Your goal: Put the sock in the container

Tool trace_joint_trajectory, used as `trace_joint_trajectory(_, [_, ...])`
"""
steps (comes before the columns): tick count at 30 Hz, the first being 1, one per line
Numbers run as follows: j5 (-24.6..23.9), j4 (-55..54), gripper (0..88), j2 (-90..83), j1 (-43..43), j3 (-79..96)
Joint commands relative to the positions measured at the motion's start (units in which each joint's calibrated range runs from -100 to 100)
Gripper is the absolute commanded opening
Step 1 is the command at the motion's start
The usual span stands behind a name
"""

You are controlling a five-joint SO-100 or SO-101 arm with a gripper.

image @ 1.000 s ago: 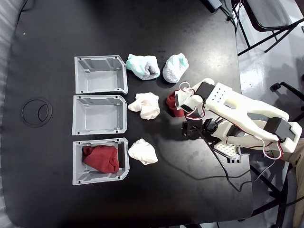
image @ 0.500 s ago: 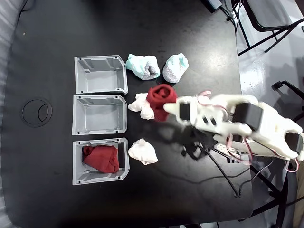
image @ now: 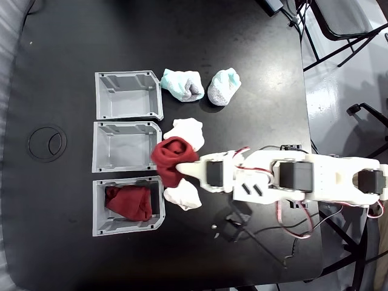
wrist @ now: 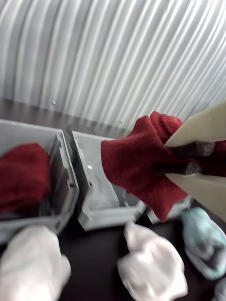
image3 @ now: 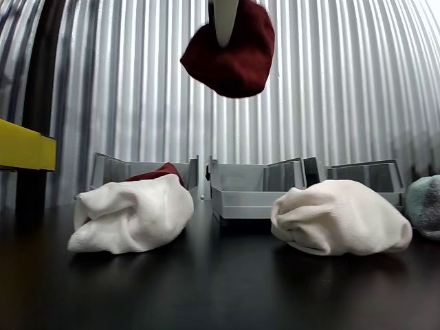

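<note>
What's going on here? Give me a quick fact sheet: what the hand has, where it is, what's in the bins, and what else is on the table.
hand: shut on a dark red sock, lifted clear of the table
position: over the near edge of the middle bin
bins: three grey, in a row
bottom bin in the fixed view: holds another red sock
top bin: empty
loose: two white socks, two mint-and-grey socks

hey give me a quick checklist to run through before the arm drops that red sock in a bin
1. Grip: gripper shut on the maroon sock: ok.
2. Lift: sock hangs well above the table in the other view: ok.
3. Position: sock over the edge between the middle bin and lower bin, not centred over either: not ok.
4. Matching sock lies in the lower bin: ok.
5. White socks stay outside the bins: ok.
</note>
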Motion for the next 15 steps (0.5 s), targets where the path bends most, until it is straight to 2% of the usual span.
trace_joint_trajectory(1, [-0.3,-8.3,1.3,3.4,-1.6,-5.6])
trace_joint_trajectory(6, [-0.4,-10.6,1.3,10.6,-4.9,-13.7])
trace_joint_trajectory(15, [-6.8,-10.6,1.3,23.0,-9.8,-30.7])
